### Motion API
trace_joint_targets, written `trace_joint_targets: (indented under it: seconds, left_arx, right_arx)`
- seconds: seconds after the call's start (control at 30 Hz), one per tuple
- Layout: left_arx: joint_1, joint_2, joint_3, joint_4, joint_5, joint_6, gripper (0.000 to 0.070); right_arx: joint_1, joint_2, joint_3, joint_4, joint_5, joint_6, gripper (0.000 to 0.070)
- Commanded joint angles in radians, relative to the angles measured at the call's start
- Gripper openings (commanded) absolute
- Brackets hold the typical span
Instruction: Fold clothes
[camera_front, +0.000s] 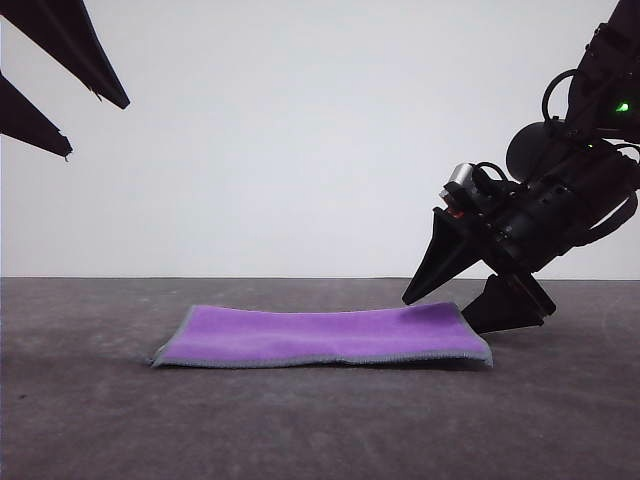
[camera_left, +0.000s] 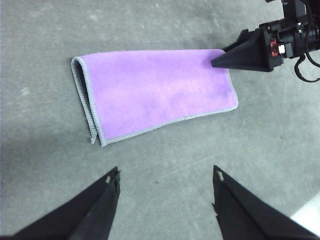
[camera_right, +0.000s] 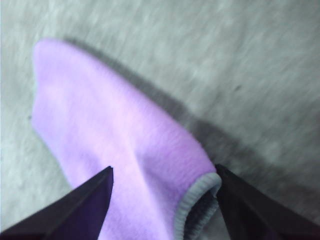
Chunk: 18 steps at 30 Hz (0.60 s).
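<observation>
Purple-side-up, your folded cloth (camera_front: 325, 336) lies mid-frame on the grey table (camera_front: 300, 420); the right gripper (camera_front: 470, 300) straddles its right edge wide open, holding nothing, so close before the second fold.

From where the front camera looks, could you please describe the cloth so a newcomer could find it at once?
On the grey table, look centre, just below the right gripper. There the cloth lies folded flat, bright purple face up, with light grey stitched edging; it is the one coloured thing on the tabletop.

Bright even light, soft shadows; right wrist view blurred
</observation>
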<state>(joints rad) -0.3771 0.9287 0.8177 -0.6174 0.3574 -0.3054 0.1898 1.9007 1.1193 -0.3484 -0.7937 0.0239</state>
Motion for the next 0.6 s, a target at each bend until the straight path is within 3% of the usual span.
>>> trace_joint_targets:
  seconds: [0.0, 0.27, 0.57]
  left_arx:
    - [-0.002, 0.003, 0.005, 0.004, 0.008, -0.002, 0.0353]
    - [-0.002, -0.018, 0.005, 0.004, 0.01, -0.003, 0.0353]
    - [-0.002, -0.042, 0.006, 0.005, 0.009, -0.003, 0.0353]
  right_arx:
    - [0.009, 0.037, 0.001, -0.044, 0.01, -0.011, 0.04]
    - [0.007, 0.037, 0.001, -0.095, 0.008, -0.029, 0.0208]
    - [0.004, 0.005, 0.001, -0.097, 0.016, 0.028, 0.0056]
